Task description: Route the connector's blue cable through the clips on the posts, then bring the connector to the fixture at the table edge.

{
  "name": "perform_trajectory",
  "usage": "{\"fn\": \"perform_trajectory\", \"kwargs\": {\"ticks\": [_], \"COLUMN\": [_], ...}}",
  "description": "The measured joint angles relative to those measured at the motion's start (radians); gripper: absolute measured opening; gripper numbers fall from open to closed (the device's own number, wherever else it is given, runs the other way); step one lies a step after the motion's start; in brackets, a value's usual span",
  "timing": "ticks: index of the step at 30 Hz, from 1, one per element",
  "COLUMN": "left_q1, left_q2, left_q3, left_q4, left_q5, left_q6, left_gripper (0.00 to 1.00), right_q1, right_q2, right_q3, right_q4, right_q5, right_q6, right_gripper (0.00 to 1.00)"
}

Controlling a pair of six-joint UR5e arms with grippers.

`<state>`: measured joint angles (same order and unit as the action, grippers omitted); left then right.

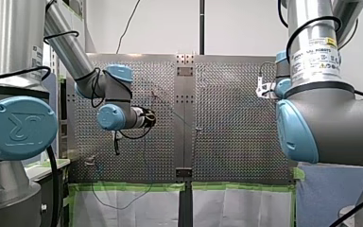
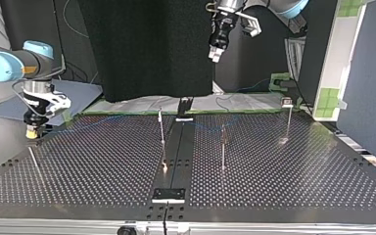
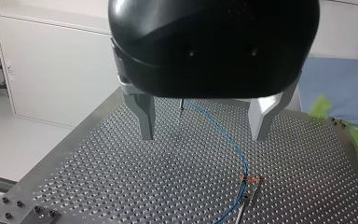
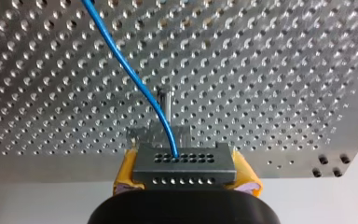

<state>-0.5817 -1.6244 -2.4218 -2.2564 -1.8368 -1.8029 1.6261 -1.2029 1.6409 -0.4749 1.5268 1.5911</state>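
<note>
Right wrist view: right hand (image 4: 185, 173) pinches connector (image 4: 185, 161), post (image 4: 166, 105) seemingly just ahead; left hand (image 3: 203, 135) spread.

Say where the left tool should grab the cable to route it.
Likely the free span of cable between far post and clip, from above, with the open left tool astride it: it is a thin line with nothing around it there. The connector sits in the right tool.

Thin blue cable (image 4: 123, 59) runs out of right wrist view; yellow pads (image 4: 127, 170) mostly hidden behind grey perforated connector block (image 4: 184, 169).
</note>
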Motion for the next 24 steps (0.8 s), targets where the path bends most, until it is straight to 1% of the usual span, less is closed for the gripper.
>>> {"fn": "perform_trajectory", "kwargs": {"ticks": [3,6,7,9,13,16,17,20,24], "left_q1": [0.000,0.000,0.000,0.000,0.000,0.000,0.000,0.000,0.000], "left_q2": [0.000,0.000,0.000,0.000,0.000,0.000,0.000,0.000,0.000], "left_q3": [0.000,0.000,0.000,0.000,0.000,0.000,0.000,0.000,0.000], "left_q4": [-0.001,-0.002,-0.002,-0.003,-0.006,-0.007,-0.008,-0.012,-0.013], "left_q5": [0.000,0.000,0.001,0.001,0.001,0.000,0.000,-0.008,-0.016], "left_q6": [0.000,0.001,0.002,0.003,0.008,0.009,0.010,0.011,0.014], "left_gripper": [0.99,0.99,0.99,0.99,0.99,0.99,0.99,0.99,0.99], "right_q1": [-0.011,-0.022,-0.027,-0.034,-0.050,-0.063,-0.067,-0.080,-0.097], "right_q2": [0.001,0.002,0.002,0.002,0.002,0.002,0.002,0.006,0.024], "right_q3": [0.000,0.000,-0.001,-0.001,-0.002,-0.003,-0.003,-0.004,-0.012], "right_q4": [-0.003,-0.004,-0.005,-0.009,-0.019,-0.015,-0.013,-0.008,-0.004], "right_q5": [-0.003,-0.017,-0.026,-0.042,-0.079,-0.104,-0.112,-0.137,-0.171], "right_q6": [0.001,0.004,0.008,0.018,0.051,0.072,0.075,0.082,0.082], "right_gripper": [0.00,0.00,0.00,0.00,0.00,0.00,0.00,0.00,0.00]}}
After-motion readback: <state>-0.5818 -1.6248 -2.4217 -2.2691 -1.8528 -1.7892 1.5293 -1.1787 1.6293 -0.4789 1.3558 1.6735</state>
